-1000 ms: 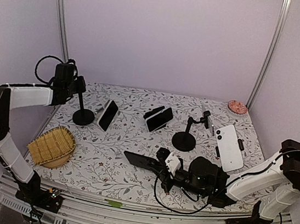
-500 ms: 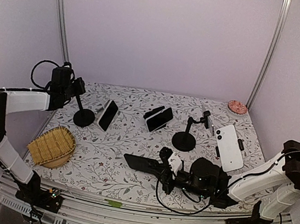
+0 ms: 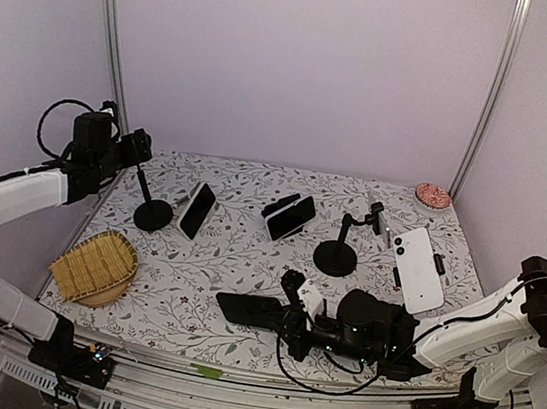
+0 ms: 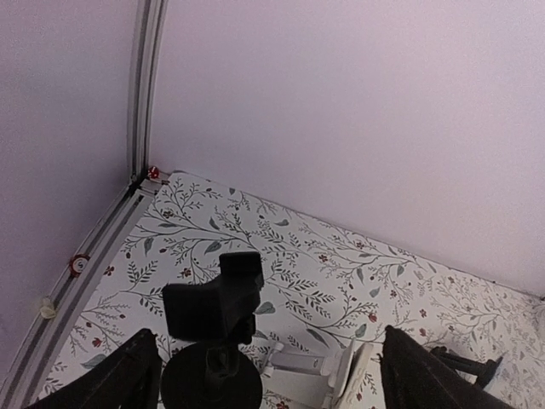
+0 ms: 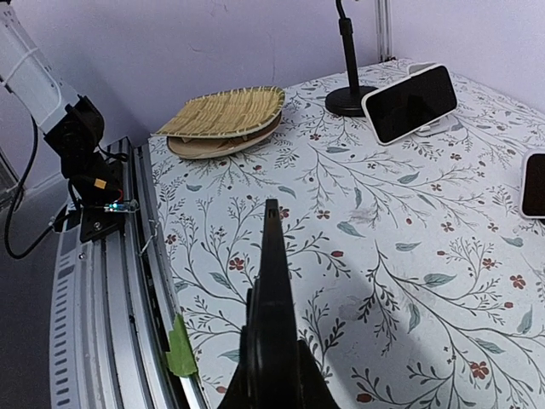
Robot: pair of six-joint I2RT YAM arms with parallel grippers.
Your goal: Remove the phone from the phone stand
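While pinching phone (image 3: 251, 309) tight in right claw (image 3: 288, 322), holds it low over surface (image 3: 237, 252), likely for set-down. Draws left claw (image 3: 133, 147) back, spread wide, empty, from bare stand (image 3: 151, 213).

Light is soft and even, coming from overhead — the walls (image 3: 302, 67) take a pale lilac cast and shadows on the table (image 3: 237, 250) are faint, with no hard glare. The top view's wide lens tilts the corner rails (image 3: 489, 92) inward. Left wrist: the fingers (image 4: 119, 379) are dark, soft-edged shapes; right wrist: the phone (image 5: 271, 281) close to the lens is near-black, blurred low down.
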